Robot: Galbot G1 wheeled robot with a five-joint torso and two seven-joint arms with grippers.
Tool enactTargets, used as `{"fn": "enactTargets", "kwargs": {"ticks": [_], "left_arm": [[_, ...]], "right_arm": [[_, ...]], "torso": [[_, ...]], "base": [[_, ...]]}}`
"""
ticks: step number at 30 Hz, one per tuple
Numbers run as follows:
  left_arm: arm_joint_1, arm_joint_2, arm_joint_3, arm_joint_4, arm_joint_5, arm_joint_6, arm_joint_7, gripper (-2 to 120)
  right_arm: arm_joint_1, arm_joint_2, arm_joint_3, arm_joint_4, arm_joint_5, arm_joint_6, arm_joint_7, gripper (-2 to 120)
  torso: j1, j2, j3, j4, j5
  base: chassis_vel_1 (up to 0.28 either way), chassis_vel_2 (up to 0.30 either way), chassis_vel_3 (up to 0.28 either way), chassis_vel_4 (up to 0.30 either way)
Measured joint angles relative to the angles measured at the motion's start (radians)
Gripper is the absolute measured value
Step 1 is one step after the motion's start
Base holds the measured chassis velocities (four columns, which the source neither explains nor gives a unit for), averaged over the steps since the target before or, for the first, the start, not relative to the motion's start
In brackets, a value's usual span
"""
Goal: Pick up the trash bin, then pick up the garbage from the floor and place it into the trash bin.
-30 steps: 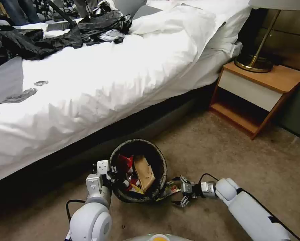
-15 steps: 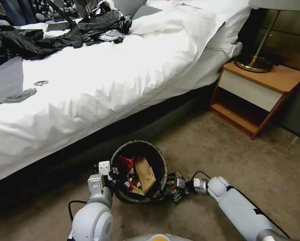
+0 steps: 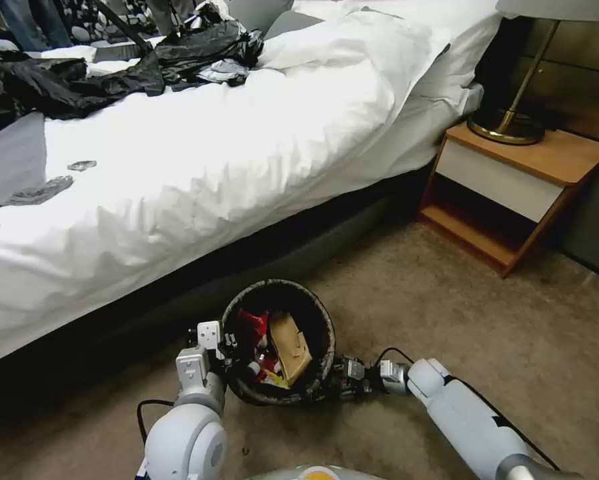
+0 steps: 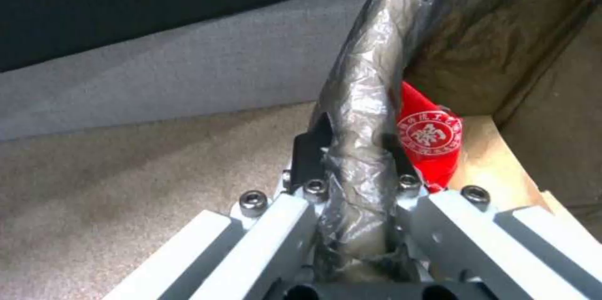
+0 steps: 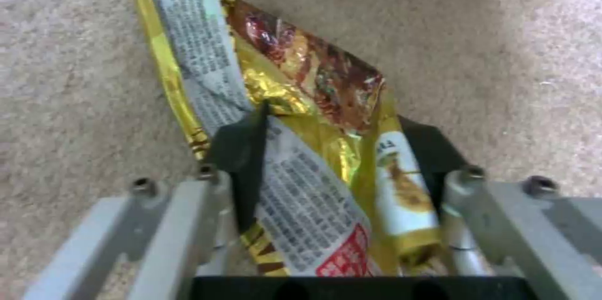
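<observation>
Head cam looks down at carpet [image 3: 446, 300]; wrist cams v. close, sharing trash bin [image 3: 276, 293] area.

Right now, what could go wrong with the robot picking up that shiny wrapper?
The right gripper straddles the wrapper with its fingers apart, and the flat foil on the carpet might slip out. The left gripper pinches only the bin rim through the bag, so the bin could tip.

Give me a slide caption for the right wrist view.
Right gripper open around a yellow snack wrapper lying on the carpet.
</observation>
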Motion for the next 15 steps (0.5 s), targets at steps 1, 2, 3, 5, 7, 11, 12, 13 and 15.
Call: {"fn": "enactTargets", "kwargs": {"ticks": [1, 2, 3, 5, 7, 11, 12, 13, 15], "left_arm": [[0.0, 0.001, -0.001, 0.0, 0.0, 0.0, 0.0, 0], [0.0, 0.001, -0.001, 0.0, 0.0, 0.0, 0.0, 0], [0.0, 0.001, -0.001, 0.0, 0.0, 0.0, 0.0, 0], [-0.001, 0.001, -0.001, 0.0, -0.001, 0.0, 0.0, 0], [-0.002, 0.002, -0.001, 0.0, -0.001, 0.0, 0.0, 0], [-0.005, 0.001, 0.001, 0.0, -0.002, 0.0, 0.0, 0], [-0.006, 0.001, 0.001, 0.0, -0.002, 0.0, 0.0, 0], [-0.006, 0.001, 0.001, 0.0, -0.002, 0.0, 0.0, 0], [-0.007, 0.001, 0.002, 0.0, -0.003, 0.0, 0.0, 0]], "right_arm": [[-0.002, 0.0, 0.001, 0.0, 0.0, 0.0, -0.001, 37], [-0.002, 0.0, 0.001, 0.0, 0.0, 0.0, -0.001, 37], [-0.004, 0.0, 0.003, 0.001, -0.001, 0.0, -0.002, 31], [-0.006, 0.0, 0.006, 0.001, -0.001, 0.0, -0.003, 25], [-0.008, -0.001, 0.01, 0.002, -0.001, 0.0, -0.003, 17], [-0.009, -0.005, 0.014, 0.004, -0.002, 0.001, -0.003, 2], [-0.008, -0.006, 0.015, 0.005, -0.002, 0.001, -0.003, 0], [-0.008, -0.006, 0.015, 0.005, -0.002, 0.001, -0.003, 0], [-0.007, -0.009, 0.019, 0.008, -0.004, 0.002, -0.003, 0]], "torso": [[0.0, 0.0, 0.0, 0.0001, 0.0], [0.0, 0.0, 0.0, 0.0001, 0.0], [0.0, 0.0, 0.0, 0.0002, 0.0002], [0.0, 0.0, 0.0, 0.0002, 0.0003], [0.0, 0.0, 0.0, 0.0002, 0.0003], [0.0, 0.0, 0.0, 0.0002, 0.0002], [0.0, 0.0, 0.0, 0.0001, 0.0002], [0.0, 0.0, 0.0, 0.0001, 0.0002], [0.0, 0.0, 0.0, 0.0, 0.0]], "base": [[0.0, 0.0, 0.0, 0.0], [0.0, 0.0, 0.0, 0.0], [0.0, 0.0, 0.0, 0.0], [0.0, 0.0, 0.0, 0.0], [0.0, 0.0, 0.0, 0.0], [0.0, 0.0, 0.0, 0.0], [0.0, 0.0, 0.0, 0.0], [0.0, 0.0, 0.0, 0.0], [0.0, 0.0, 0.0, 0.0]]}}
